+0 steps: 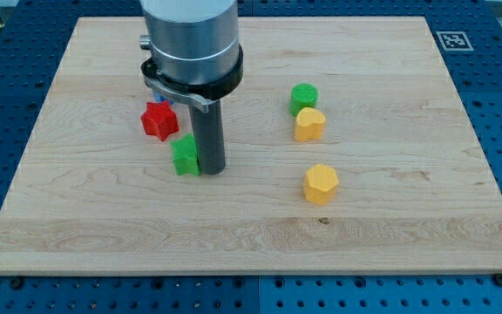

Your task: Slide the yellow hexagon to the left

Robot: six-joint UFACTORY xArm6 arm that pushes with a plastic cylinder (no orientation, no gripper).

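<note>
The yellow hexagon (320, 183) lies on the wooden board (251, 235), right of centre and toward the view's bottom. My tip (209, 169) rests on the board well to the hexagon's left, touching the right side of a green block (185, 155). A second yellow block (309, 124), rounder in shape, sits above the hexagon, with a green cylinder (303, 96) just above it.
A red star-shaped block (159, 119) lies at the upper left of my tip. A bit of a blue block (155, 97) shows behind the arm's grey body (190, 39). A marker tag (452, 39) sits at the board's top right corner.
</note>
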